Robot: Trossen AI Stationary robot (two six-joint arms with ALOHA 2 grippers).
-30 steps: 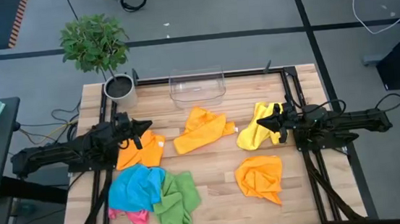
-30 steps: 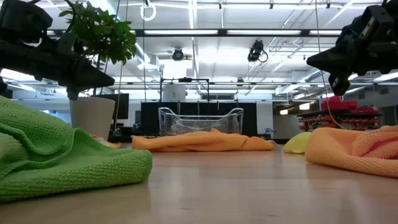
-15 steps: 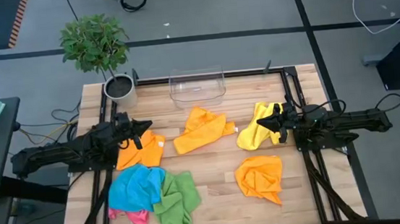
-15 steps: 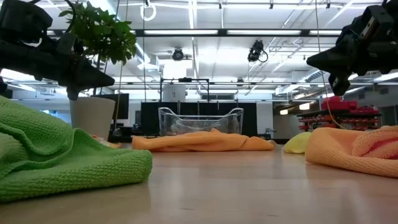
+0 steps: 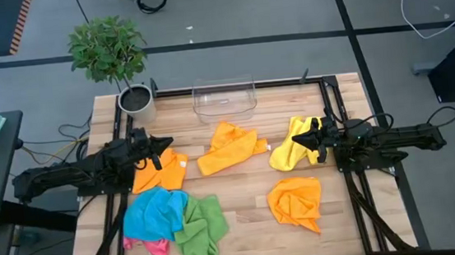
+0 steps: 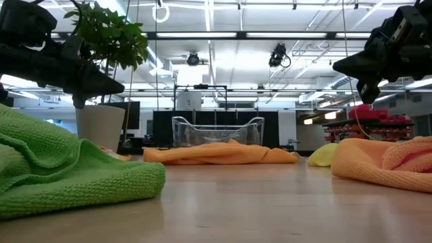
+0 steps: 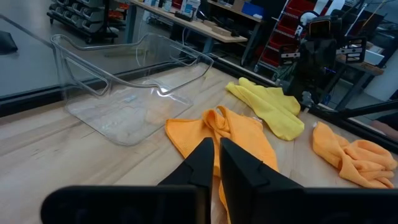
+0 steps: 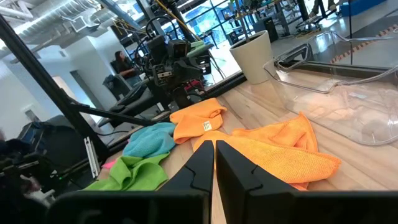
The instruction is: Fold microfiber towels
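Microfiber, by its look, will handle as light, limp and slightly clingy; none of the towels holds a shape, so a firm pinch at a corner or free hem is judged the best hold. All lie crumpled and unfolded on the wooden table (image 5: 242, 194). At the far centre lies an orange towel (image 5: 229, 147); another orange towel (image 5: 160, 173) lies at the left, a third orange towel (image 5: 295, 202) near right. A yellow towel (image 5: 292, 144) is far right. Blue towel (image 5: 155, 211), green towel (image 5: 201, 226) and pink towel (image 5: 153, 247) overlap near left.

Left gripper (image 5: 160, 149) hovers above the left orange towel, fingers pressed together, holding nothing. Right gripper (image 5: 302, 140) hovers over the yellow towel, likewise closed and empty.

Clear plastic bin (image 5: 224, 100), far centre, appears empty.
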